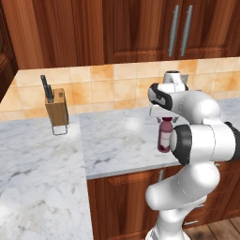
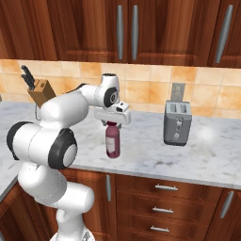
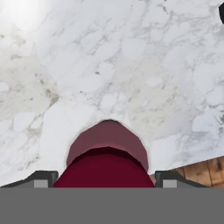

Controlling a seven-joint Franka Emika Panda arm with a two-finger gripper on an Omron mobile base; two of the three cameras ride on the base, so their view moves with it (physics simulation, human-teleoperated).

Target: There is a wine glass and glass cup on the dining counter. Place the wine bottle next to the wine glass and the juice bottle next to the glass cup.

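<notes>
My hand (image 2: 112, 123) grips the juice bottle (image 2: 112, 141) by its maroon cap, one finger (image 3: 41, 178) on each side. The bottle hangs upright beneath it, near the front edge of the marble table (image 2: 207, 157); whether its base touches the surface I cannot tell. A toaster (image 2: 177, 122) stands to the right, and a knife block (image 1: 57, 107) sits well apart on the left by the tiled wall.
</notes>
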